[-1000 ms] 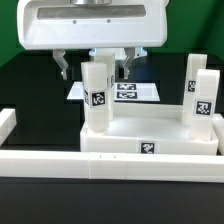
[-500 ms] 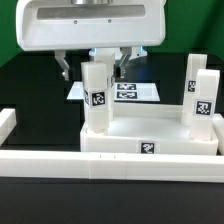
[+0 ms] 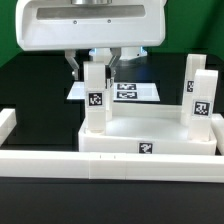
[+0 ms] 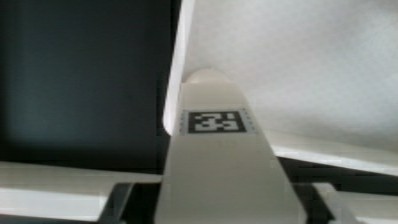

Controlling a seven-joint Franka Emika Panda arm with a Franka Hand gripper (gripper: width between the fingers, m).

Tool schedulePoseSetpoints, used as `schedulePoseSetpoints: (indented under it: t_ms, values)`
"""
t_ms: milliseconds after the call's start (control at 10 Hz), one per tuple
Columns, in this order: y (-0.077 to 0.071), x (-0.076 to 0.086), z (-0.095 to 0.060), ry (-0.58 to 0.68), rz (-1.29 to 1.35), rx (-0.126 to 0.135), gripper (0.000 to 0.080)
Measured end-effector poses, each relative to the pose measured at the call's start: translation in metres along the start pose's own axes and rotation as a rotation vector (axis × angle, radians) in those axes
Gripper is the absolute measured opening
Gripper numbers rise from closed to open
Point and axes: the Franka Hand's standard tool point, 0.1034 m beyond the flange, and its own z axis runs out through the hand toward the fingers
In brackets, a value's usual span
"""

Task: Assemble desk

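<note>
The white desk tabletop (image 3: pixel 150 128) lies on the black table with its rim up. One square white leg (image 3: pixel 95 108) stands upright at its corner on the exterior view's left. My gripper (image 3: pixel 92 72) hangs over that leg's top with one finger on each side. In the wrist view the tagged leg (image 4: pixel 217 150) runs up between the jaws of my gripper (image 4: pixel 214 200), which are closed on it. The tabletop's inner face (image 4: pixel 311 80) lies beyond it. Two more legs (image 3: pixel 203 100) (image 3: pixel 193 72) stand at the exterior view's right.
A long low white border wall (image 3: pixel 60 162) runs along the front, with a short end piece (image 3: pixel 6 120) at the exterior view's left. The marker board (image 3: pixel 138 92) lies flat behind the tabletop. The arm's large white body (image 3: pixel 90 25) fills the top of the exterior view.
The two fingers have moved inward toward the left leg, from wide apart to closed on it. The leg has turned a little and the tabletop has shifted slightly left.
</note>
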Motion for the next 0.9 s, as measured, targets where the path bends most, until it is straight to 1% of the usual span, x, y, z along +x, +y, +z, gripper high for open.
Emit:
schedulePoseSetpoints:
  t_ms: [600, 900]
  values:
    - [0.0004, -0.0009, 0.0008, -0.001, 0.465, 0.004, 0.0288]
    - [-0.0012, -0.0002, 0.0017, 0.011, 0.820, 0.005, 0.0289]
